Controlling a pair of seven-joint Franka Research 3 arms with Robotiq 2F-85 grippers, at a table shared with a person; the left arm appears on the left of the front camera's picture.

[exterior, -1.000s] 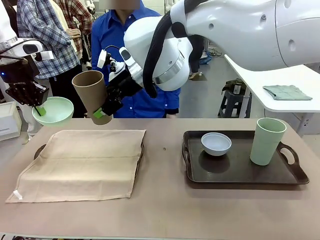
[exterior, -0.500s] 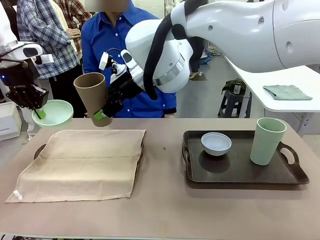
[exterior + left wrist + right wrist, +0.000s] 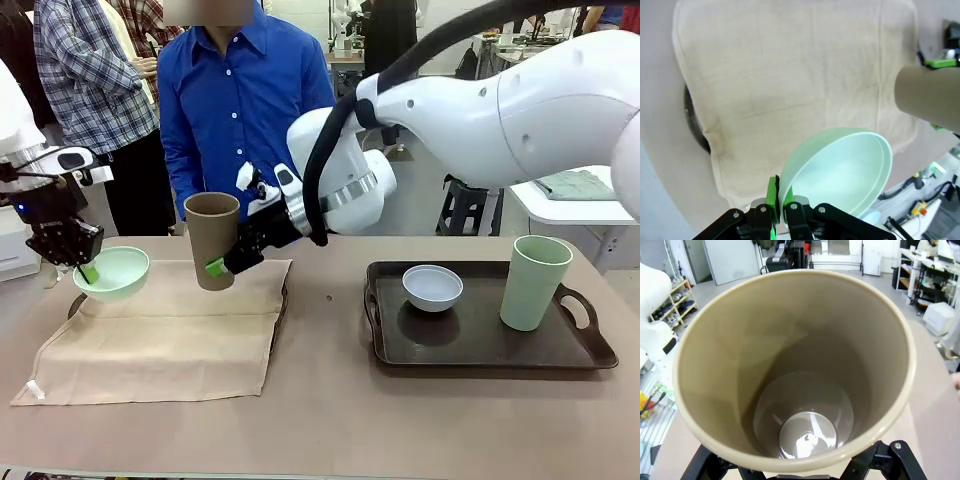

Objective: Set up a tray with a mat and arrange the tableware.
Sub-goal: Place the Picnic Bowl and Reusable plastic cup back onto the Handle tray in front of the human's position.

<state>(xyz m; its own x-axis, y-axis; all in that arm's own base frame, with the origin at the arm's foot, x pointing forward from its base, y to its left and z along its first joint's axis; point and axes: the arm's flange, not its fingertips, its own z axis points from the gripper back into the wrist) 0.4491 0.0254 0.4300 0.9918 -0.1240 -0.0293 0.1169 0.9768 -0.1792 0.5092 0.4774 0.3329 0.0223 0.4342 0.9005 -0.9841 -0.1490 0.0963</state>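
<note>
The left tool is closed tight on the rim of the mint green bowl, one pad inside and one outside. The bowl is empty and tilted a little, low over the far left corner of the mat; I cannot tell if it touches the cloth. The beige mat lies spread over the left tray, so that mostly the dark handle of this tray shows.

The right tool is clamped on the lower part of the brown tumbler. The tumbler stands upright over the far edge of the mat, and in the right wrist view it has nothing inside.

On the right tray, the white bowl and the pale green tumbler stand apart; the bowl is empty. Both trays lie on the counter.
</note>
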